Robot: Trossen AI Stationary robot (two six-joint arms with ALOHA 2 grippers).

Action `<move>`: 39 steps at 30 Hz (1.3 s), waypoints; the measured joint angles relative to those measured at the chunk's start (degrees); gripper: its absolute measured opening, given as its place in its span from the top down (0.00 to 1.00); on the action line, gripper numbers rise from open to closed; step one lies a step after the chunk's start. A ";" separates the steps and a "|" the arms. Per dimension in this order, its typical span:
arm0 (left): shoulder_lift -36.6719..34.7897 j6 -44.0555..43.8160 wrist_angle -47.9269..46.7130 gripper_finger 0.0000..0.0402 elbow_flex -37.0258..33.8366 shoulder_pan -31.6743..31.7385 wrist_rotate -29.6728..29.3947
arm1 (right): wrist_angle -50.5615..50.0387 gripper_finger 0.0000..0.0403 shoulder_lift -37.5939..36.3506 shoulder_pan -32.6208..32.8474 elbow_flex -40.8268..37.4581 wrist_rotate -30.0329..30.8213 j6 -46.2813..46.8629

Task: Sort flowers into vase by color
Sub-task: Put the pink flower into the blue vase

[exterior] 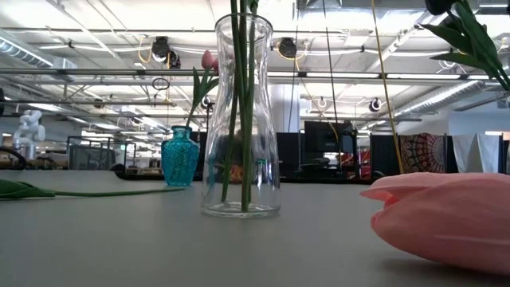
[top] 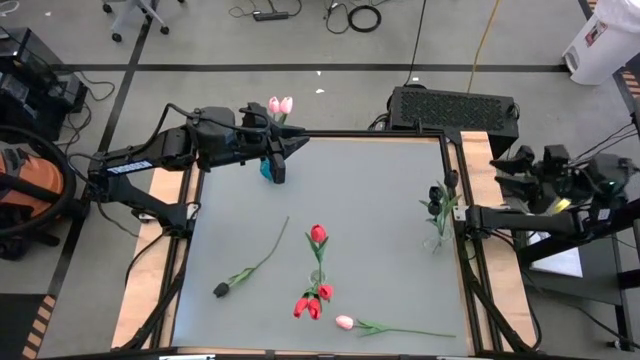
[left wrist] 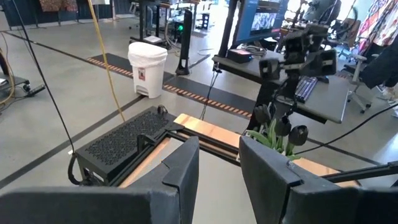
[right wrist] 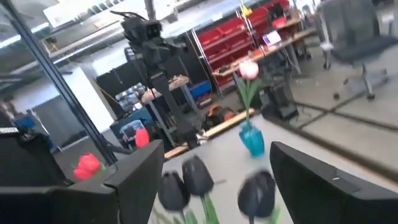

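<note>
High view: a clear vase (top: 317, 276) is seen in the middle of the grey table (top: 380, 180), with red tulips (top: 318, 235) in it. To the left of this vase a black tulip (top: 222, 289) is laid flat, its stem pointing toward the far edge. In front of the vase, slightly right, a pink tulip (top: 345, 322) is laid flat. Far behind the vase and to its left a teal vase (top: 268, 168) with pink tulips (top: 280, 104) is placed, and the left gripper (top: 290, 146) is held just beside it. Well to the right of the clear vase, at the table edge, black tulips (top: 437, 203) (top: 453, 192) stand in a second glass vase (top: 436, 240), and the right gripper is off to their right, short of them.

Low view: green stems are seen inside the clear vase (exterior: 241, 119). The teal vase (exterior: 180, 155) is seen behind it on the left. The head of the lying pink tulip (exterior: 446, 219) fills the near right.

Left wrist view: the fingers of the left gripper (left wrist: 217, 152) are held partly apart and nothing is seen between them. Beyond them the black tulips (left wrist: 280, 124) and the other arm are seen.

Right wrist view: the right gripper (right wrist: 214, 155) is spread wide. The black tulip heads (right wrist: 198, 177) are seen beyond its fingers. The teal vase (right wrist: 252, 138) stands farther off.
</note>
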 joint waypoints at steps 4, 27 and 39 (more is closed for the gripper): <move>-0.02 0.00 -0.30 0.69 0.00 0.00 -0.02 | 1.84 0.29 6.13 0.00 3.65 -0.11 -5.13; -0.04 0.07 -4.96 0.69 -0.02 0.00 -0.02 | 4.45 0.29 45.20 0.13 23.50 -20.30 -12.98; -0.04 0.09 -6.78 0.69 -0.02 0.02 -0.02 | 16.69 0.29 55.20 10.35 23.54 -25.61 -9.97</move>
